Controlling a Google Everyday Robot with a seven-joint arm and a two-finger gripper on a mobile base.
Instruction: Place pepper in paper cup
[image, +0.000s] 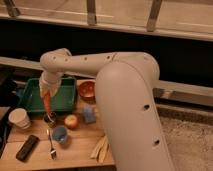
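While gripper (45, 95) grips it by green tray (67, 96) | pepper (47, 106) hangs vertical

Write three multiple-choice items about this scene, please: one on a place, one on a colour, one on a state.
1. Where is the paper cup?
A) at the table's left edge, in front of the tray
B) inside the bowl
C) beside the fork

2. What colour is the tray?
A) white
B) red
C) green

3. What is the gripper doing?
A) open above the blue cup
B) shut on the pepper, over the metal cup in front of the tray
C) shut on the fork

Answers:
1 A, it stands on the wood by the tray's front left corner.
2 C, its walls and floor are green.
3 B, the pepper hangs upright from it.
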